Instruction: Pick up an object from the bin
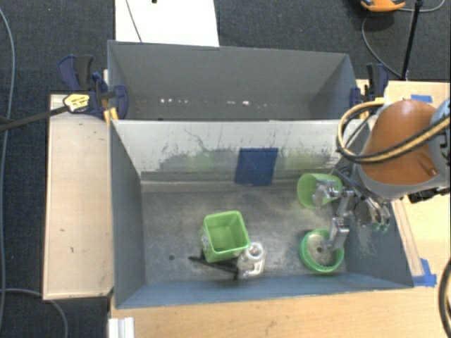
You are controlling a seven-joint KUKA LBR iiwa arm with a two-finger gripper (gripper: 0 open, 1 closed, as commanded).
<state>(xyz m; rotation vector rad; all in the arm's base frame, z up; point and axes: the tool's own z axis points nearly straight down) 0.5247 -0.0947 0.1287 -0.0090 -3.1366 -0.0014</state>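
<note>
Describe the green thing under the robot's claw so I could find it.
In the grey bin, look to the front right corner, below the gripper. There lies a round, shallow green dish. The green cup behind it is taller, and the green box to its left is square.

Dark carpet floor [42,20], black cables [416,20] trailing.

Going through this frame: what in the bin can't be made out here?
Camera view:
1. Green round dish, front right: its middle lies under the gripper; contact cannot be judged.
2. Green round cup behind it: right side hidden by the robot's wrist.
3. Thin black thing beside the green square cup: too small to identify.
</note>
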